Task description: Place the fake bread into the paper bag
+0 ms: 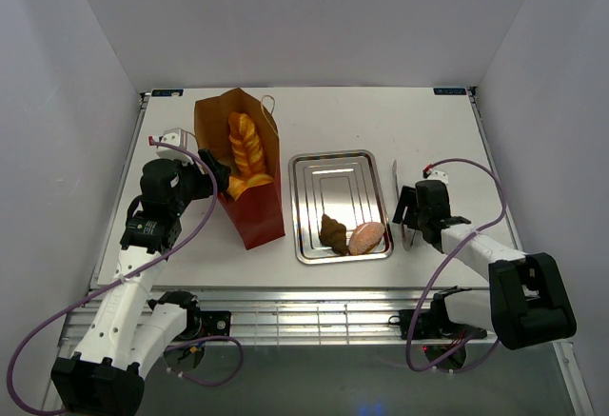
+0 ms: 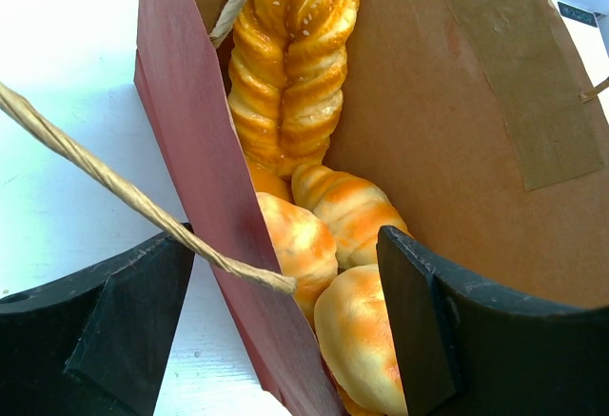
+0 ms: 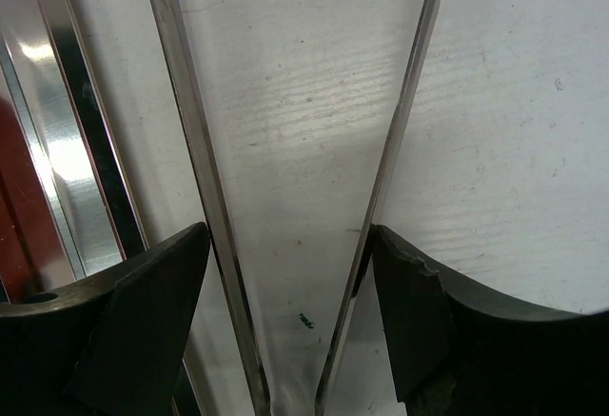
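Left gripper hangs spread at the paper bag holding golden fake bread, two pieces on the tray — its wrist view shows fingers straddling the red wall — right gripper flanks the tongs, grip uncertain.

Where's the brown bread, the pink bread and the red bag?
brown bread (image 1: 333, 233), top view, its middle.
pink bread (image 1: 366, 238), top view, its middle.
red bag (image 1: 257, 214), top view, its red front wall.
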You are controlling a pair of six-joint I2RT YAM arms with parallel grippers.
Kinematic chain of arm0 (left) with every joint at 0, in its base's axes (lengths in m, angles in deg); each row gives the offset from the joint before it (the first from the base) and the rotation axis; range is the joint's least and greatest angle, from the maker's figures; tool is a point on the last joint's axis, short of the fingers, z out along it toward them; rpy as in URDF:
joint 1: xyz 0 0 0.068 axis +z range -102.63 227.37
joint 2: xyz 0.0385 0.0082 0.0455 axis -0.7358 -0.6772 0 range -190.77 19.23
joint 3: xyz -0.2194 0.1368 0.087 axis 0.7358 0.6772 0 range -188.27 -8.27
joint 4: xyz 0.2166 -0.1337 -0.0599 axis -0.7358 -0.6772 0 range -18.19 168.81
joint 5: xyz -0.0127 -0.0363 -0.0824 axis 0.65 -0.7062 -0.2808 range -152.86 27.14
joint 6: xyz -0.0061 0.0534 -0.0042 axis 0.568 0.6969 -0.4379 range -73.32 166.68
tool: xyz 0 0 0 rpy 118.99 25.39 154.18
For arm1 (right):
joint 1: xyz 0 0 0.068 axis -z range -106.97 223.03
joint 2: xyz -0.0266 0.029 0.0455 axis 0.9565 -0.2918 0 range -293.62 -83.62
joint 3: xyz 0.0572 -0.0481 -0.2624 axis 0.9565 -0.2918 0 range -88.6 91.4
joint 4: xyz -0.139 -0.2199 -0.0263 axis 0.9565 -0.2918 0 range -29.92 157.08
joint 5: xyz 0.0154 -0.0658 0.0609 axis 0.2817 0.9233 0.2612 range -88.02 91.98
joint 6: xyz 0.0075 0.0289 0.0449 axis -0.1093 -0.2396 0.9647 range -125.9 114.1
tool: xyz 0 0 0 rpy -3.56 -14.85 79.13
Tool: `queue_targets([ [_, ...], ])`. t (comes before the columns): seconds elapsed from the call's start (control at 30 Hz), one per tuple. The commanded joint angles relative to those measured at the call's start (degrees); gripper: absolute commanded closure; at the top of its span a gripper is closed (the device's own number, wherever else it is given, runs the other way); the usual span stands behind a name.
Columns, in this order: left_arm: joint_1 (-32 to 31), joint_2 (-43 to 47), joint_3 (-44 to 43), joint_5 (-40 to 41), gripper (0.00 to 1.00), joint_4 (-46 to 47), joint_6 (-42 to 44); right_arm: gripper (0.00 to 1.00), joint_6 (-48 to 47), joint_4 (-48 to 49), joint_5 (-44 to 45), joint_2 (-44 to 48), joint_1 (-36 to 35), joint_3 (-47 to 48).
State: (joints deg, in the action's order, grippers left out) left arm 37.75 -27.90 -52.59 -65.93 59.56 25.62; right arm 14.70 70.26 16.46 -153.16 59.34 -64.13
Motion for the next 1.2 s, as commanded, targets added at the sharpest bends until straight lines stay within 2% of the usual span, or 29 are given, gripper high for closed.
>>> queue_targets([
  [0.0, -0.5, 0.4, 0.5, -1.0, 0.13, -0.1, -0.1, 0.24, 0.2, 2.2, -0.6, -1.1, 0.3, 0.8],
  [0.27, -0.6, 0.3, 0.5, -0.8, 0.12, 0.0, -0.1, 0.19, 0.8, 1.5, -1.1, -2.5, 0.4, 1.3],
  [0.5, -0.6, 0.7, 0.5, -0.9, 0.02, 0.2, 0.2, 0.12, 0.5, -0.7, -2.0, -0.2, 0.4, 2.4],
  [1.17, -0.7, 2.7, -2.5, 1.9, 0.02, 2.2, 0.7, 0.07, -2.8, -14.7, -9.9, 11.3, 0.4, 12.5],
])
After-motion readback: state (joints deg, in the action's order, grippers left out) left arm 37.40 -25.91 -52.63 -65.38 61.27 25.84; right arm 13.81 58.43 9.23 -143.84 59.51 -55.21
